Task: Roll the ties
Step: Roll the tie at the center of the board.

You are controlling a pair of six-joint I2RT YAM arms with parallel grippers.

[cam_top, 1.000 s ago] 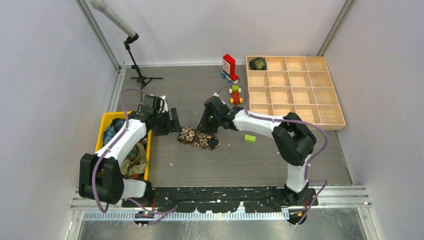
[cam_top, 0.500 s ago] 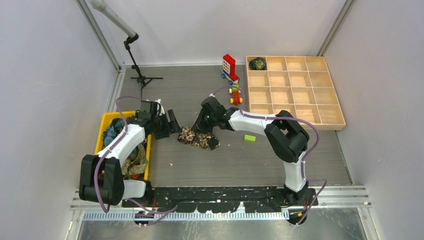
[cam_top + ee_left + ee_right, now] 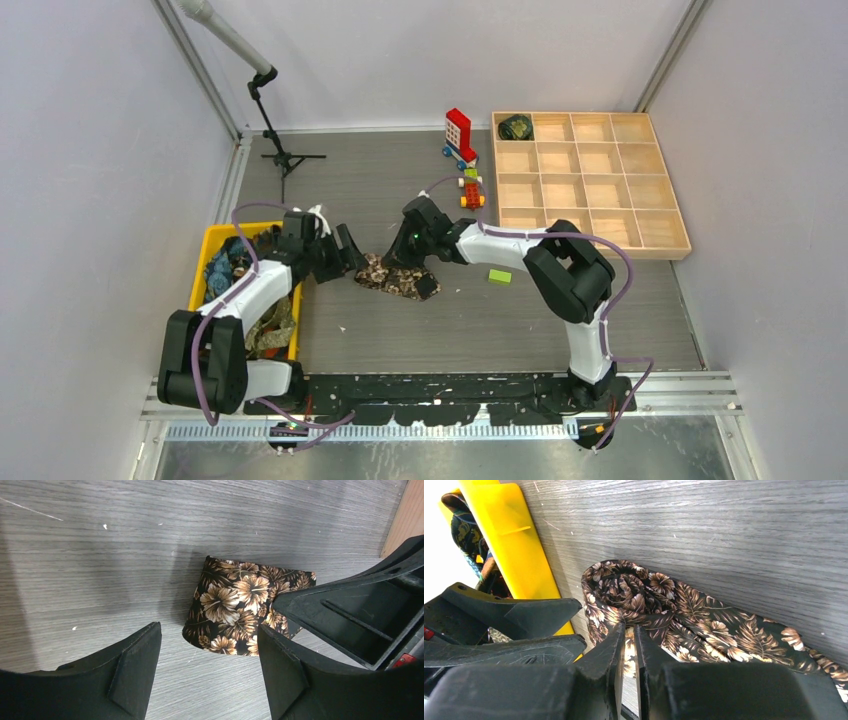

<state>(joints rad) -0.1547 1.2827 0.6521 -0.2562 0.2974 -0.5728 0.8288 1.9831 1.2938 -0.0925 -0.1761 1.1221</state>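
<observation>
1. Closing in since a second ago at 9 o'clock of the brown floral tie (image 3: 397,277) mid-table: left gripper (image 3: 209,633), jaws wide.
2. At 12 o'clock, right gripper (image 3: 629,629), jaws narrow, just above a fold.
3. Rolling seemingly barely begun; next calls for winding the loose length toward 4 o'clock.

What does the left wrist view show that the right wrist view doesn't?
Only the left wrist: a strip of the wooden tray at the top right corner, and the outer side of the floral tie's coiled end, seen beyond the spread fingers of the left gripper.
Only the right wrist: the yellow bin with more ties in it, the inside of the tie's coiled part, and the right gripper nearly shut at the fabric.
Both: the tie, the grey table, and parts of both grippers.
</observation>
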